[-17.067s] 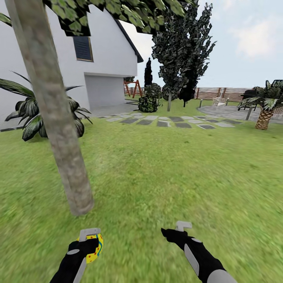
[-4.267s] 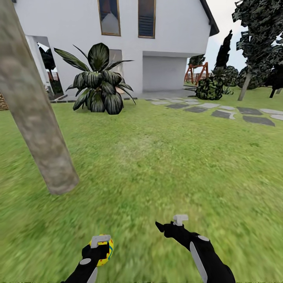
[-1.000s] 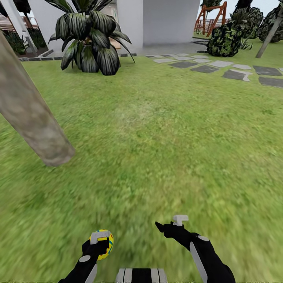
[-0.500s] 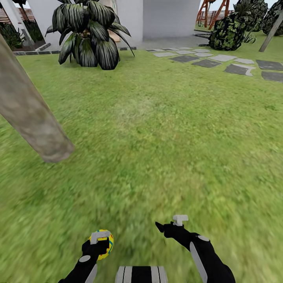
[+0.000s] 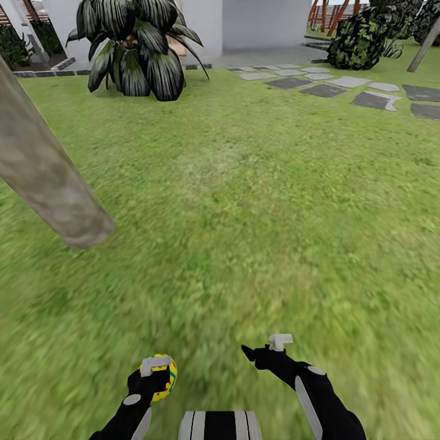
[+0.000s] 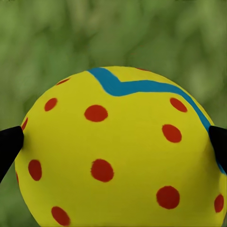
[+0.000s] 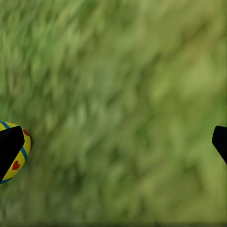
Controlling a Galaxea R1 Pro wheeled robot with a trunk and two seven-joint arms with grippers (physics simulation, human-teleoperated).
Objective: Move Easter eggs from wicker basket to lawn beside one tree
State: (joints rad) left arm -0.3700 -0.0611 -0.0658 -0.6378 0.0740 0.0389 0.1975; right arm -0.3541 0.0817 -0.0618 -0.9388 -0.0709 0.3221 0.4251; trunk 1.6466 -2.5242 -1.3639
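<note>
The left gripper [image 5: 160, 374] holds one Easter egg [image 5: 161, 376] low over the lawn [image 5: 256, 201].

The egg is bright yellow with round red dots all over it and a blue zigzag band [image 6: 137, 86] running across its upper part. In the left wrist view the egg [image 6: 118, 151] sits between the two black fingertips [image 6: 9, 144], which press on both of its sides. The right gripper [image 5: 264, 348] is spread wide with nothing between its fingers, and it hangs over the grass to the right of the egg. In the right wrist view a bit of the egg [image 7: 21, 149] peeks out beside one black fingertip [image 7: 9, 146]. The tree [image 5: 43, 165] has a thick grey-brown trunk that meets the grass ahead and to the left, well apart from the egg. Farther off stand a big dark leafy plant [image 5: 131, 46] and a grey stepping-stone path [image 5: 342, 85].
</note>
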